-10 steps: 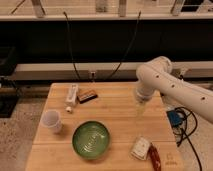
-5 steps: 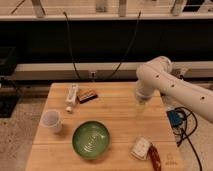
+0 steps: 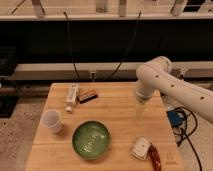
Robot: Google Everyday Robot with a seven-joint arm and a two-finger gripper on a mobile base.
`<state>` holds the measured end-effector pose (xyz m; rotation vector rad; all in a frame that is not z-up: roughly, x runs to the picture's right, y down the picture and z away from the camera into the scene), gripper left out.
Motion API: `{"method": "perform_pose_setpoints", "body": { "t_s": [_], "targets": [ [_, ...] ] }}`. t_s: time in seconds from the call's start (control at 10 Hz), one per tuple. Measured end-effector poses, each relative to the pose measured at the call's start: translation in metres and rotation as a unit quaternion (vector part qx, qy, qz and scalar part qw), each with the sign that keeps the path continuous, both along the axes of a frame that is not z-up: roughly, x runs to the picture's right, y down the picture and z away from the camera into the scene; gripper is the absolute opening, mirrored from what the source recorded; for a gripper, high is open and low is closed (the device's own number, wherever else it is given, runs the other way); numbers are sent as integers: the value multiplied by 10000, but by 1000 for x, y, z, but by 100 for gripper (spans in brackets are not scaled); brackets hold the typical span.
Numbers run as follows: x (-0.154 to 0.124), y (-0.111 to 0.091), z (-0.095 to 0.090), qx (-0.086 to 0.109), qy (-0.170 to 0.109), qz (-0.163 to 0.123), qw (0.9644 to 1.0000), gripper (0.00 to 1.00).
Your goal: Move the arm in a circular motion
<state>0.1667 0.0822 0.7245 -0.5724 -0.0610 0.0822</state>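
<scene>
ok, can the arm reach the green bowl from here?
Probably yes. The arm holds its end effector above the table; the green bowl lies nearer the camera, with only bare wood between them.

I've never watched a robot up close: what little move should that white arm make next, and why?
Probably a small sideways sweep of the arm along a circle. The gripper hangs over the right half of the table, apart from the green bowl and white cup, so it seems free to curve.
</scene>
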Motion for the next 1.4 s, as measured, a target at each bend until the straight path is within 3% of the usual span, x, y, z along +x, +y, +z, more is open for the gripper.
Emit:
{"method": "perform_pose_setpoints", "body": {
  "t_s": [1.4],
  "targets": [
    [-4, -2, 5, 40, -19, -33, 10000, 80]
  ]
}}
